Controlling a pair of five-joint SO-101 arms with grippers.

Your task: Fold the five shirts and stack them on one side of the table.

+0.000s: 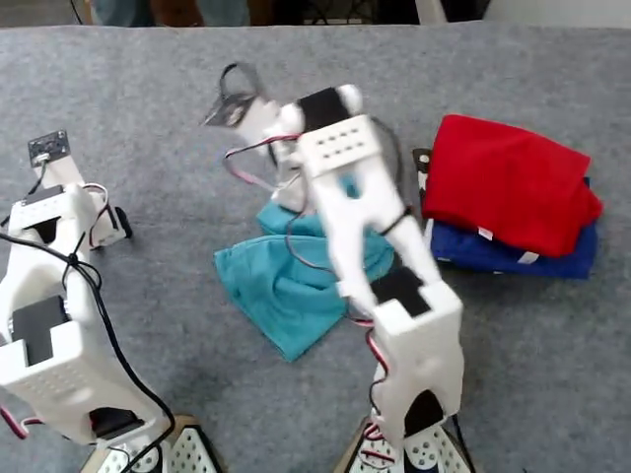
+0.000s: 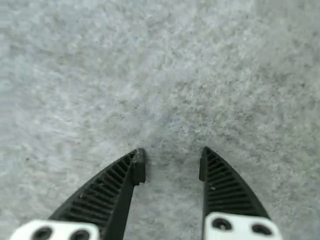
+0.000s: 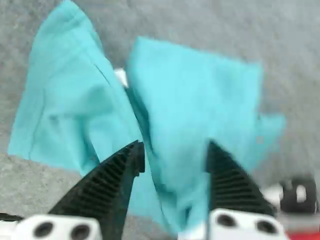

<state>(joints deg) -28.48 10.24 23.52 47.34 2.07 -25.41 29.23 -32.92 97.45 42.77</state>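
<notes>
My right gripper (image 3: 175,160) hangs directly above the teal shirt (image 3: 195,100), and its two black ribbed fingers (image 3: 120,170) stand apart with nothing between them. The teal shirt (image 1: 286,286) is soft, thin cloth, lying crumpled and half folded in two lobes with a dark crease between them. At this crease there is a small white label (image 3: 120,77); I cannot read any writing on it.

Near the teal shirt, on the side away from my left arm, a red shirt (image 1: 503,182) lies folded on top of a blue shirt (image 1: 493,251). Both are flat, roughly rectangular bundles. Small white tags (image 1: 527,258) show at their edge, too small to read.

My left gripper (image 2: 172,167) is well apart from the teal shirt, over the bare grey table cover (image 2: 150,75), which looks like fuzzy felt. Its pointed fingers are also apart and hold nothing.
</notes>
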